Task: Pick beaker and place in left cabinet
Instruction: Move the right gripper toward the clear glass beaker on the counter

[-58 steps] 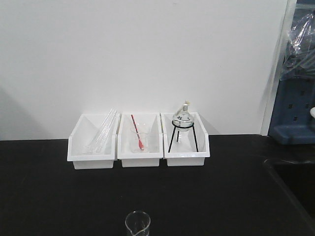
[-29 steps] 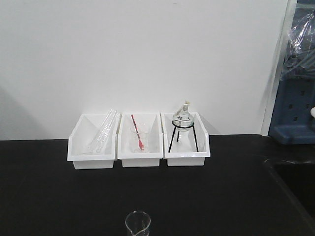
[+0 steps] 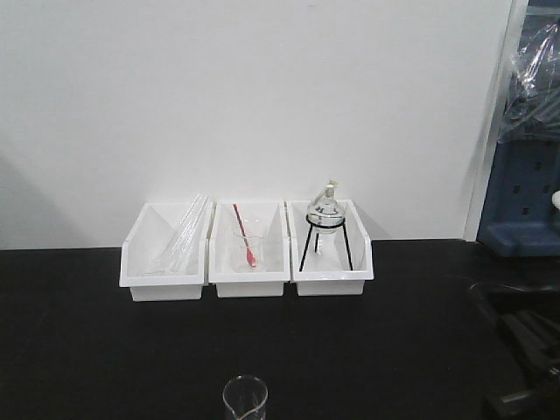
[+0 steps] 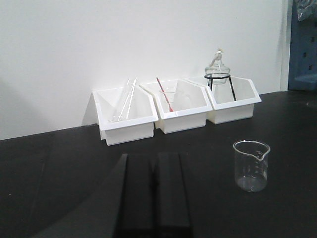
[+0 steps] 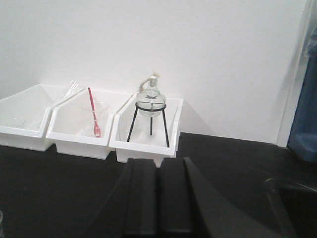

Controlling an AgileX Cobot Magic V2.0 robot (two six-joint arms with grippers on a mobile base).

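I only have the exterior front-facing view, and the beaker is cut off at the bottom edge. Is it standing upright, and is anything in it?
Observer: In the left wrist view the beaker stands upright on the black counter and looks empty.
Operator: Can the left side take it as things stand?
Observer: Probably not yet. The left gripper is shut with nothing in it, and the beaker stands ahead of it, off to the right of that view and clear of the fingers.
Operator: And the other arm?
Observer: The right gripper is shut too. It points toward the white bin that holds the round glass flask.
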